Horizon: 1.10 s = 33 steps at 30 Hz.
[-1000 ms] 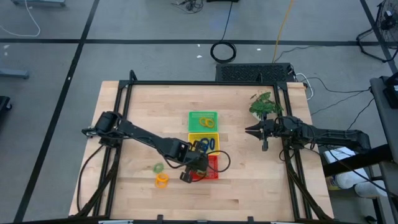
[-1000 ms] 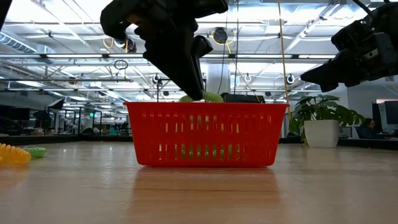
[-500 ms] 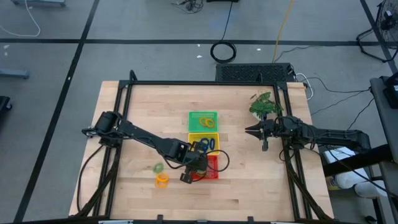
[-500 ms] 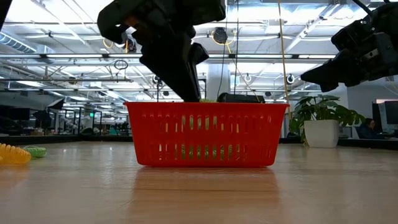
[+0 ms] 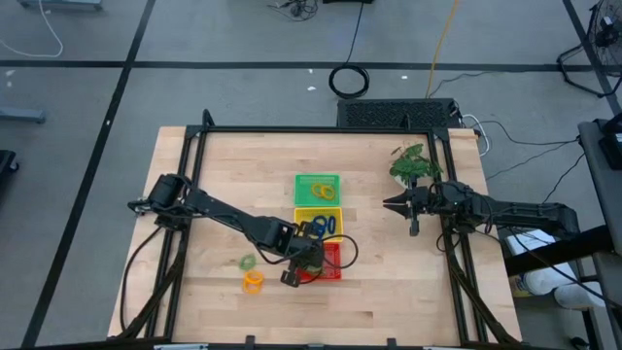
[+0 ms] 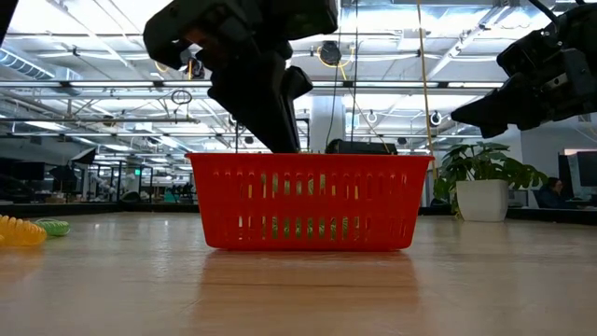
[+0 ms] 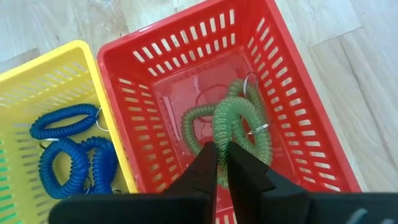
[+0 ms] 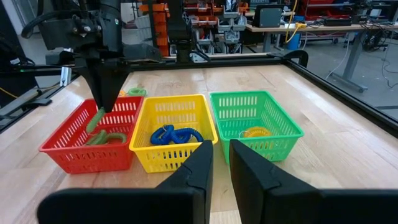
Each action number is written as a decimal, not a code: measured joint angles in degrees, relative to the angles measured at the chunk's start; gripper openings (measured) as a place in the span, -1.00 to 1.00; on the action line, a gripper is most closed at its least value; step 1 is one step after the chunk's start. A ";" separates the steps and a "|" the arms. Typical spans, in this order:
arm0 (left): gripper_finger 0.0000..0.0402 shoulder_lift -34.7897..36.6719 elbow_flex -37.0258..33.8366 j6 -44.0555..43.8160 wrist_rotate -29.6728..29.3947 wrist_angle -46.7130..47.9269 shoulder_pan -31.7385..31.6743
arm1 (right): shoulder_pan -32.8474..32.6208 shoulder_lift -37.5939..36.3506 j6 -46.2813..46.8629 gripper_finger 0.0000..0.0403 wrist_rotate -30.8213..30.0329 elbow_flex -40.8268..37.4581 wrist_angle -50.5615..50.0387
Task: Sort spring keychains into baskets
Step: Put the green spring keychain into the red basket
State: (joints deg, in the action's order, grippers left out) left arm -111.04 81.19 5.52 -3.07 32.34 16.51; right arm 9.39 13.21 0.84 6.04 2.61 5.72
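Note:
My left gripper [image 7: 219,149] reaches down into the red basket [image 5: 333,262] and is shut on a green spring keychain [image 7: 239,118]. Another green keychain [image 7: 196,121] lies on the red basket's floor. The yellow basket [image 5: 317,223] holds blue keychains [image 7: 68,149]. The green basket [image 5: 317,188] holds orange-yellow ones [image 8: 257,132]. A green keychain [image 5: 248,262] and an orange one [image 5: 253,281] lie on the table, left of the red basket. My right gripper [image 5: 394,205] hovers near the table's right edge, shut on nothing. My left gripper pinches the green keychain's coil [image 7: 219,163] between its two fingers, coming from above and pointing down. The coil hangs below the fingertips [image 8: 94,121] inside the red basket. Whether its lower end rests on the basket floor I cannot tell.
A small potted plant [image 5: 410,163] stands at the table's far right, close to my right arm. A black cable coil [image 5: 349,80] lies on the floor beyond the table. The three baskets stand in a row at the table's middle, with bare wood around them.
My left gripper has moved down into the red basket, still shut on the green keychain. In the low view the keychain showed above the basket's rim a second ago and is now below it.

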 joint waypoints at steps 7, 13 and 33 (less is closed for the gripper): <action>-0.87 0.00 0.00 -0.02 0.00 -0.82 0.00 | 0.00 0.00 0.01 -0.81 0.00 0.00 0.00; -0.87 0.00 0.00 -0.02 0.00 -1.22 0.00 | 0.01 0.00 0.00 -0.81 0.00 0.00 0.00; -0.13 0.74 -0.02 -3.10 0.03 4.94 0.00 | 0.00 0.00 0.01 -0.81 0.00 0.00 0.00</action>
State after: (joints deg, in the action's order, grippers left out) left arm -110.30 81.17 2.42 -3.05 37.28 16.51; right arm 9.39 13.21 0.85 6.05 2.61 5.72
